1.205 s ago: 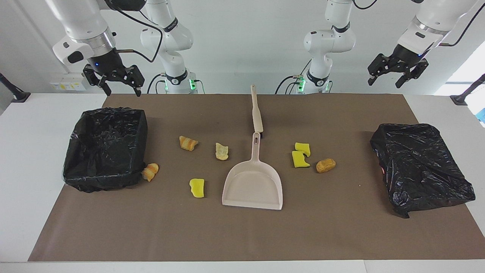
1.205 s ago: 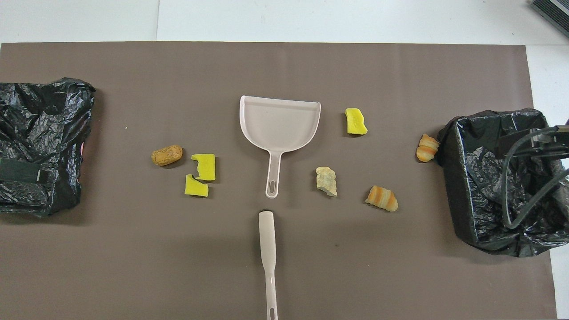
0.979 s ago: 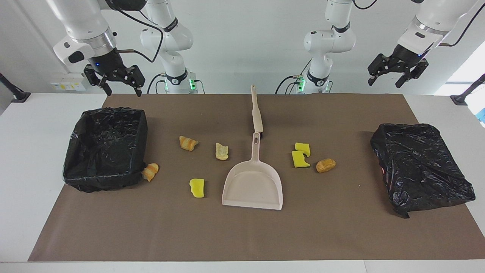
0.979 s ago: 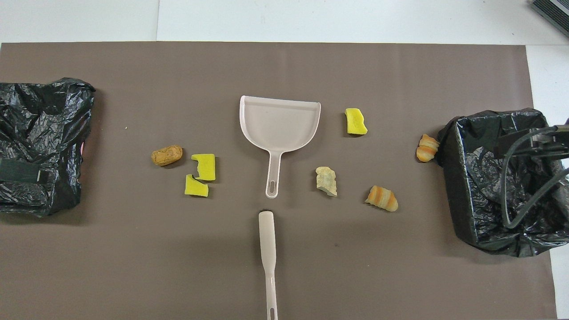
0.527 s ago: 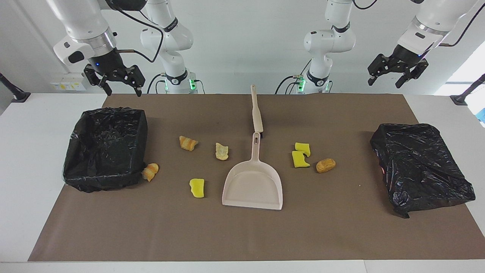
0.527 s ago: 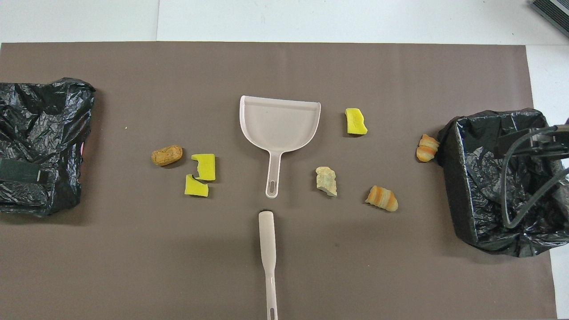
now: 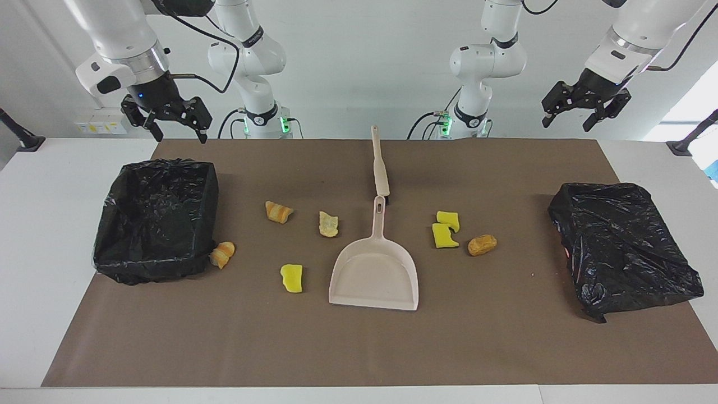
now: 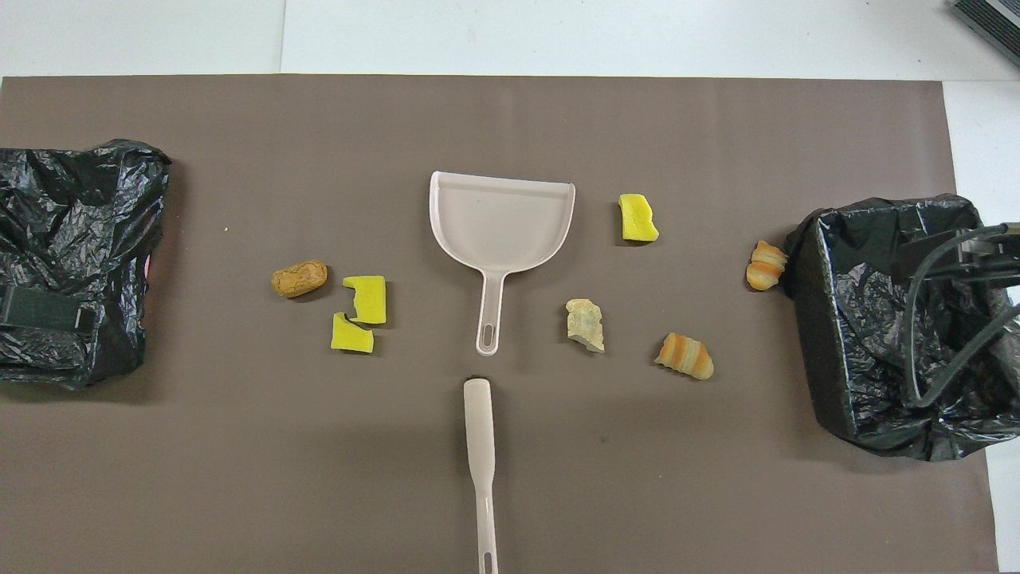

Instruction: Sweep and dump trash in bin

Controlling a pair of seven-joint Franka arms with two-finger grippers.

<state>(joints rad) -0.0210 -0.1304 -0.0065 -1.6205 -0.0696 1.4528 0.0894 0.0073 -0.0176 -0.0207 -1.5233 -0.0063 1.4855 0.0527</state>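
We see nothing swept yet: scraps lie scattered on worktop, dustpan empty, brush untouched. Left pincer and right pincer both open, empty, raised.

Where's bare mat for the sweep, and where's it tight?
Bare: the brown mat strip from the beige dustpan's lip to the table edge farthest from the robots, and between the orange-tan lump and the crumpled black bag. Tight: the striped scrap touching the black-lined bin, and the brush almost meeting the dustpan handle.
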